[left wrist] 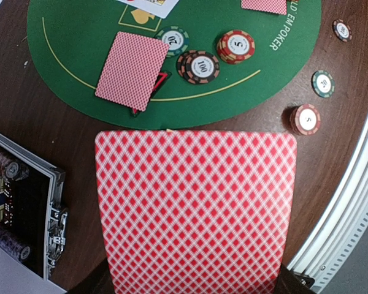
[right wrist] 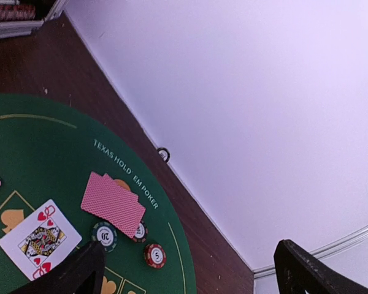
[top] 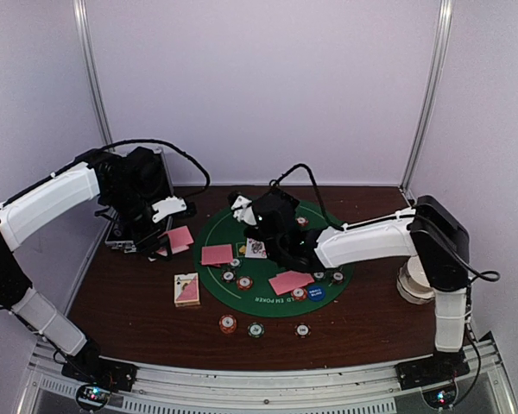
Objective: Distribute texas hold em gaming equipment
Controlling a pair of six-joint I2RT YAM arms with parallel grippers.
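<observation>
Dealing is going on: the left claw (top: 166, 248) is clenching a deck of red-backed cards (left wrist: 196, 208) over the table (top: 129, 302), just beside the mat (left wrist: 67, 49). The right claw (right wrist: 190, 269) is hanging released and empty above the mat. The next move, by my judgement, is taking a card from the deck with the right claw.

The left arm (top: 47, 203) and right arm (top: 363, 241) have white shells, black joints and looping black cables (top: 168, 148).
</observation>
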